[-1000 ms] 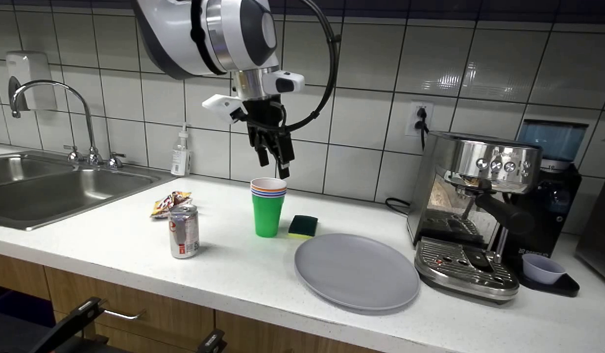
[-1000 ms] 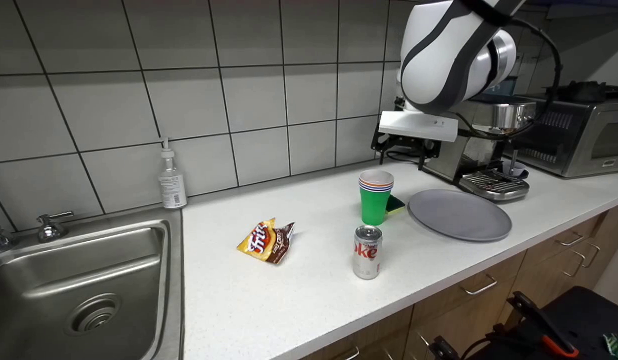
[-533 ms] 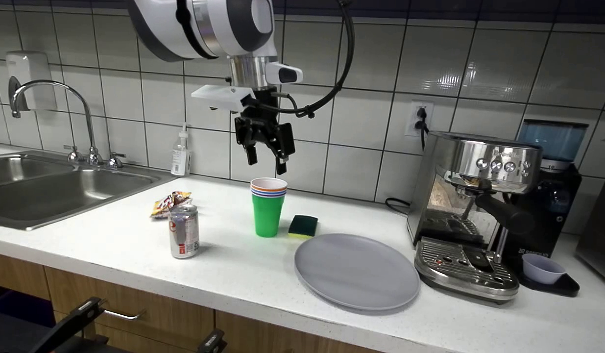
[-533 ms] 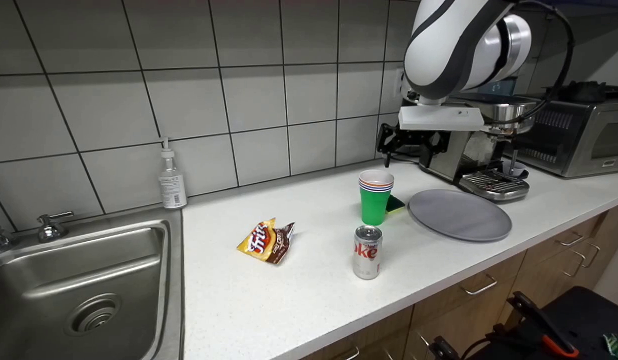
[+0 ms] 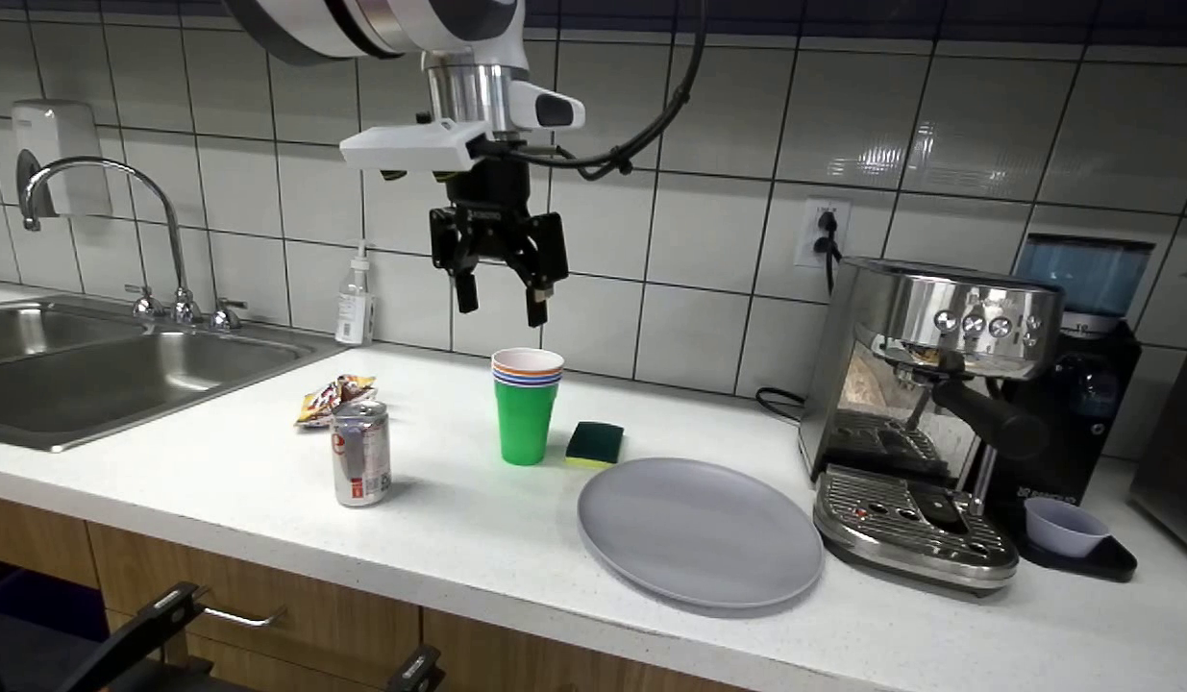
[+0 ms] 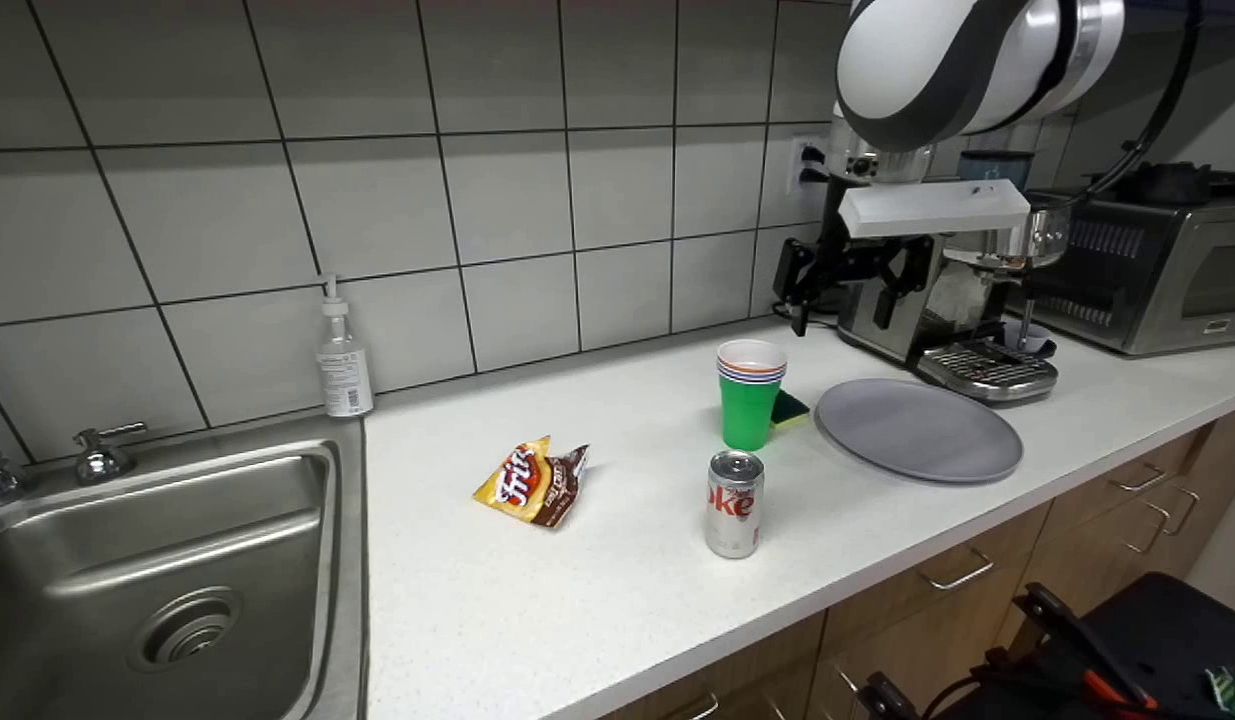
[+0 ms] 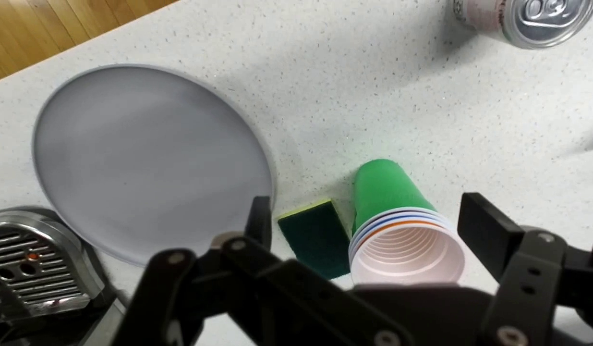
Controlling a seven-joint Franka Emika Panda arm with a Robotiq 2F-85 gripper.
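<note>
— Where's the cup stack (image 5: pixel 525 420)?
— Upright on the counter (image 5: pixel 468 524), near the centre in an exterior view.
— And the gripper (image 5: pixel 502 304)?
— Spread wide apart, near and higher than the stack, not touching it.
— What's around?
— A sponge (image 5: pixel 595 443) just right of the stack, a plate (image 5: pixel 701 533) lower right of centre, a can (image 5: pixel 361 457) lower left.

Counter (image 5: pixel 439 519) and tiled wall (image 5: pixel 708 240) faced from in front in one exterior view and at an angle in the other, sink (image 6: pixel 237 530) framed near in an exterior view, plate (image 7: pixel 152 163) and green cups (image 7: pixel 402 226) shared with close, downward-looking wrist view
</note>
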